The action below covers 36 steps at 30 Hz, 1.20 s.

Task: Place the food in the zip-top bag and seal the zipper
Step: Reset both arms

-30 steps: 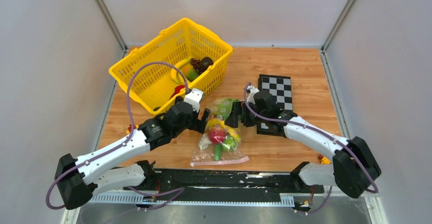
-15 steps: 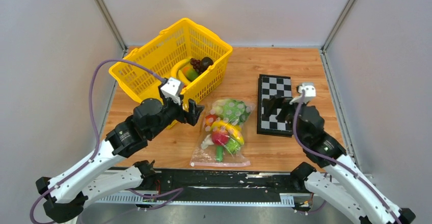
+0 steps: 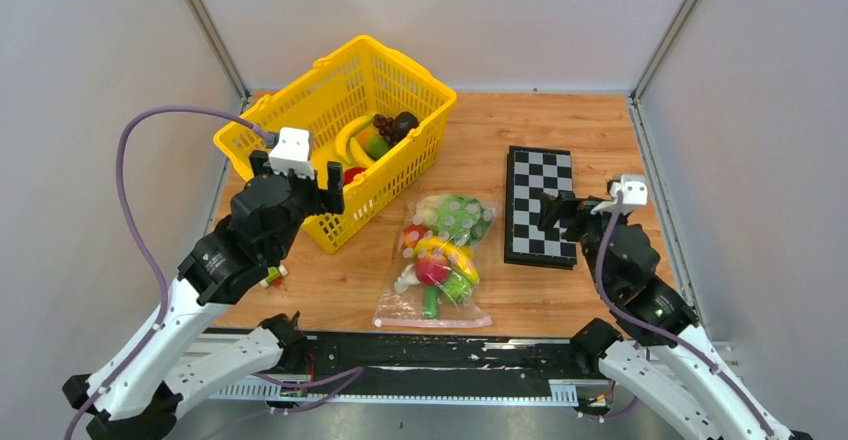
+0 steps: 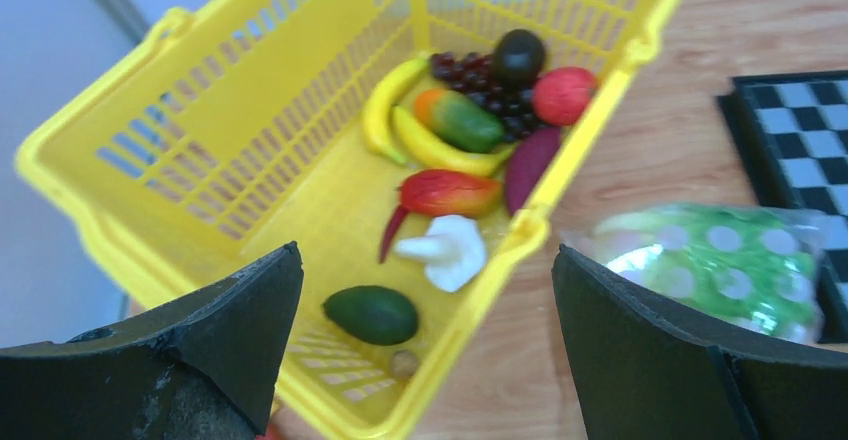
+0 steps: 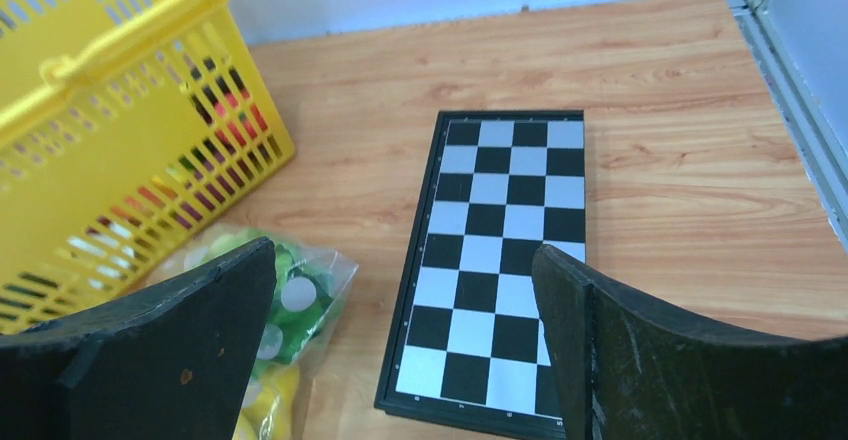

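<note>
The clear dotted zip-top bag (image 3: 440, 260) lies flat on the table's middle, holding green lettuce (image 3: 455, 215), a yellow banana, a red fruit and a green piece. Its pink zipper (image 3: 432, 320) runs along the near edge. The bag's far corner shows in the left wrist view (image 4: 715, 265) and the right wrist view (image 5: 290, 290). My left gripper (image 3: 300, 182) is open and empty, raised over the near corner of the yellow basket (image 3: 290, 150). My right gripper (image 3: 572, 210) is open and empty above the chessboard (image 3: 540, 205). More toy food (image 4: 470, 130) lies in the basket.
The basket (image 4: 250, 140) holds bananas, grapes, a red fruit, a green avocado (image 4: 371, 314) and a white mushroom. The chessboard (image 5: 500, 260) lies right of the bag. Small coloured blocks sit at the table's left (image 3: 272, 274) and right near edges. Walls enclose three sides.
Both arms have pulled back from the bag and risen: the left swung left over the basket, the right swung right over the chessboard. The bag stays flat with the food inside.
</note>
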Available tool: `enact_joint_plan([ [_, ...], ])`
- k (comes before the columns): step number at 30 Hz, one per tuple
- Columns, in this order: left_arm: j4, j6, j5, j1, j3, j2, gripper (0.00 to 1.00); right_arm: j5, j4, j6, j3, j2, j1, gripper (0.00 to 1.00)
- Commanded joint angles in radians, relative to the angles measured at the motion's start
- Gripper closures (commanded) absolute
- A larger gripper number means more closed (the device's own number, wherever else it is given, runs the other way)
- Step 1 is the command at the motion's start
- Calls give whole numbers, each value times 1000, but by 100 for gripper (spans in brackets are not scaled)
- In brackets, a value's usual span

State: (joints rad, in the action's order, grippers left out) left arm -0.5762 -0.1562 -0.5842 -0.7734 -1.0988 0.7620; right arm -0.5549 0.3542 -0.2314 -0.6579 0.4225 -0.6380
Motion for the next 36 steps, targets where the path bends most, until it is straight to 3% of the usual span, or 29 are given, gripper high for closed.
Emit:
enact_joint_plan([
  [1, -44, 27, -11, 128, -40, 7, 0, 73, 72, 41, -103, 104, 2, 0],
  [7, -99, -109, 181, 486, -43, 45, 0, 67, 105, 71, -158, 203, 29, 0],
  [19, -102, -192, 219, 494, 9, -85, 0, 259, 109, 32, -161, 201, 82, 0],
  [36, -63, -179, 228, 494, 11, -134, 0, 278, 128, 3, -166, 149, 81, 0],
])
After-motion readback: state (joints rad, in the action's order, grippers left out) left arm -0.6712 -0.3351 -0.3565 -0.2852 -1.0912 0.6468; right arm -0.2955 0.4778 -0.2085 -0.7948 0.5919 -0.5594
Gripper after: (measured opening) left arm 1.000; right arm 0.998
